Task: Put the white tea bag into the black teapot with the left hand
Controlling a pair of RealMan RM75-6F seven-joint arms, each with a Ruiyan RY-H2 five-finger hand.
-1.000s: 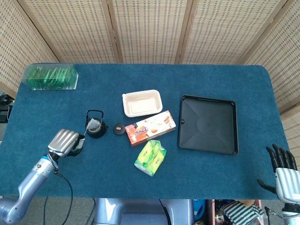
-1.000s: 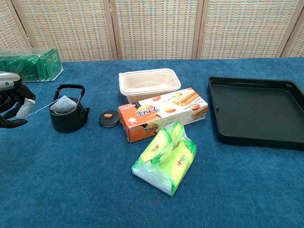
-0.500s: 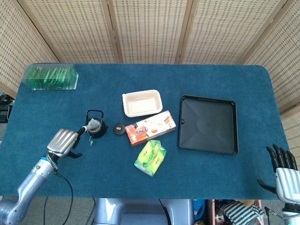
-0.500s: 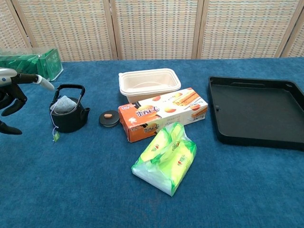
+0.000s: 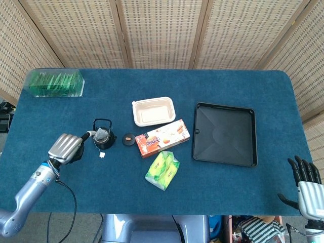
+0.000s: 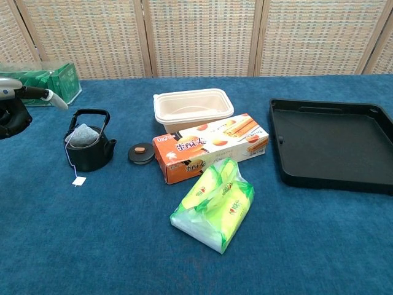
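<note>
While the tea bag [image 6: 81, 136] sits in the teapot [image 6: 89, 149], its tag [image 6: 78, 181] lies just beside; the left hand [image 5: 65, 148], nearer, holds nothing, one finger extended.

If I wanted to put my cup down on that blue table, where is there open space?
Bare cloth lies along the near edge in front of the green snack pack, at the back between the green box and the white container, and to the right of the black tray. It is crowded from the black teapot to the orange box.
</note>
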